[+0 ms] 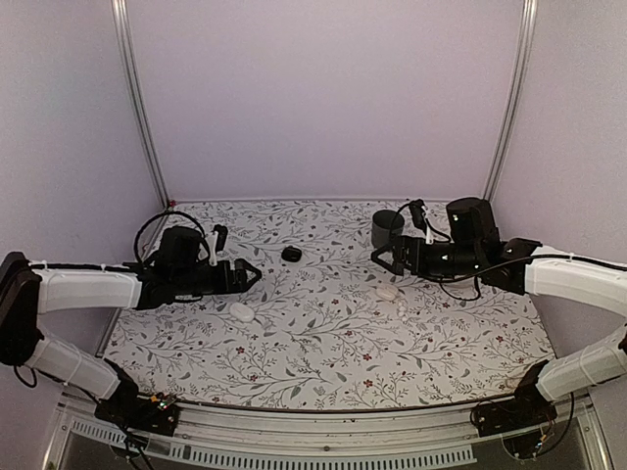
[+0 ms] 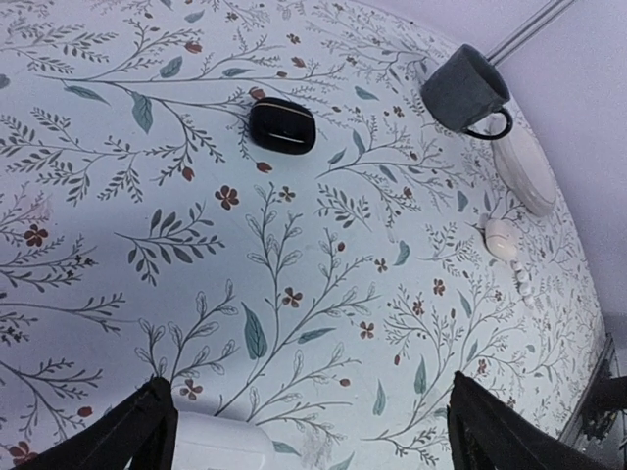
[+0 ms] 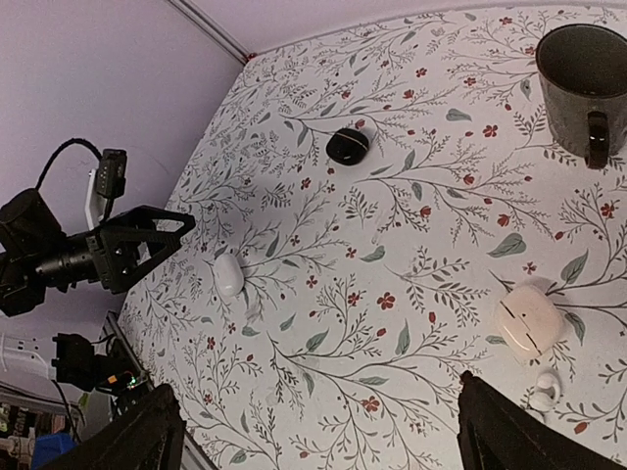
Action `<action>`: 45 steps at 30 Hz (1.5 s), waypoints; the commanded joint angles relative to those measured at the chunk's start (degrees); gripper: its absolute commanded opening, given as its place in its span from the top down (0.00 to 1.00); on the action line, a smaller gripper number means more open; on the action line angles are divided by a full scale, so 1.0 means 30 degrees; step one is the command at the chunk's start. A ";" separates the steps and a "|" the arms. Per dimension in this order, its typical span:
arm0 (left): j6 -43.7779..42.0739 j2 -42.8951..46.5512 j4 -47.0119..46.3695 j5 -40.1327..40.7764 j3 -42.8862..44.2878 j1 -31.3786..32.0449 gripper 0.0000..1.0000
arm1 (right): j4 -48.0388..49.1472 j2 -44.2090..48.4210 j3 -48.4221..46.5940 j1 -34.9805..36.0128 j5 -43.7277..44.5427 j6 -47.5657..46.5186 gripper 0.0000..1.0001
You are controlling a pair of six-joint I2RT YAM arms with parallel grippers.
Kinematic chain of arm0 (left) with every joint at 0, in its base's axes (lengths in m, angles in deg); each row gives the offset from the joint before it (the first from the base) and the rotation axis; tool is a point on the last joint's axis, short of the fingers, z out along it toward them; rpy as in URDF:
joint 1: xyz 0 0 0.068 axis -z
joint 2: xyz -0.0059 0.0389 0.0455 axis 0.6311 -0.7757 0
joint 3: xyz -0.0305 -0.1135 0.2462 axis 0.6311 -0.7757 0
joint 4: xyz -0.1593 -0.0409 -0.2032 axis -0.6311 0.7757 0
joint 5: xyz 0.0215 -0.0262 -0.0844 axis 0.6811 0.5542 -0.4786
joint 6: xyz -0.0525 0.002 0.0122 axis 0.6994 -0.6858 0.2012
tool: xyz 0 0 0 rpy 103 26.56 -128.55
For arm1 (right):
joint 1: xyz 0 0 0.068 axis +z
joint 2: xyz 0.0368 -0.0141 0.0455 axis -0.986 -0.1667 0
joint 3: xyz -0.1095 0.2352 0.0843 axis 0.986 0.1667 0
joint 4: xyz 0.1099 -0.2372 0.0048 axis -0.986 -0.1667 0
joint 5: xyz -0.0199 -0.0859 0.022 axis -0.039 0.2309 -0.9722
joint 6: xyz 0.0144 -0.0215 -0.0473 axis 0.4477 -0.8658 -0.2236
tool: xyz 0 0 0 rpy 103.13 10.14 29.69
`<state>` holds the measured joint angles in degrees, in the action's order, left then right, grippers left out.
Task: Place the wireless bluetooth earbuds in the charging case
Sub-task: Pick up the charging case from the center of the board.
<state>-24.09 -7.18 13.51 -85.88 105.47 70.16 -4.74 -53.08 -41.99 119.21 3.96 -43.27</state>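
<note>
Floral cloth (image 1: 323, 343) spreads under both my claws, which hang spread wide and hold nothing: left claw (image 1: 253, 274) just above a white pod (image 1: 242, 311), right claw (image 1: 380, 257) near the mug (image 1: 387, 227). The case (image 3: 529, 318) lies on the cloth near my right claw, and it looks shut (a seam runs across it). An earbud (image 3: 545, 390) lies loose just beside it, outside. A black pod (image 1: 291, 255) sits mid-cloth, well apart. I judge nothing is inserted yet: the case wants opening and the earbud lifting in. Whether the white pod belongs to the set, I cannot tell.
</note>
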 commanded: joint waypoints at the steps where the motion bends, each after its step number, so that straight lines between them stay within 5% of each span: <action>1: -0.1904 -0.3206 0.1840 0.1348 0.2925 0.0088 0.04 | 0.0079 0.0050 0.0240 -0.0337 0.0711 0.0282 0.01; 10: -0.4358 -1.0067 0.4876 0.2522 1.1053 0.0113 0.04 | -0.0686 0.2010 0.1406 -0.0775 0.1641 0.0948 0.01; 17: -0.4854 -1.3169 0.6653 0.2997 1.4118 0.0187 0.07 | -0.0907 0.3128 0.1809 -0.0865 0.2129 0.1093 0.01; 25: -0.4405 -1.1067 0.5651 0.3022 1.1450 0.0425 0.08 | -0.1041 0.3300 0.1941 -0.0922 0.2375 0.0866 0.01; 32: -0.4447 -1.1375 0.6319 0.2930 1.2024 0.0437 0.08 | -0.1090 0.3292 0.1925 -0.0953 0.2293 0.0842 0.01; 45: -0.3126 -0.6127 0.4084 0.3395 0.6843 0.0235 0.05 | -0.0883 0.2905 0.1858 -0.1011 0.2883 0.0921 0.01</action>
<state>-35.06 -29.67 28.98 -77.20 129.12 70.90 -8.12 -44.22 -35.65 116.70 10.45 -40.38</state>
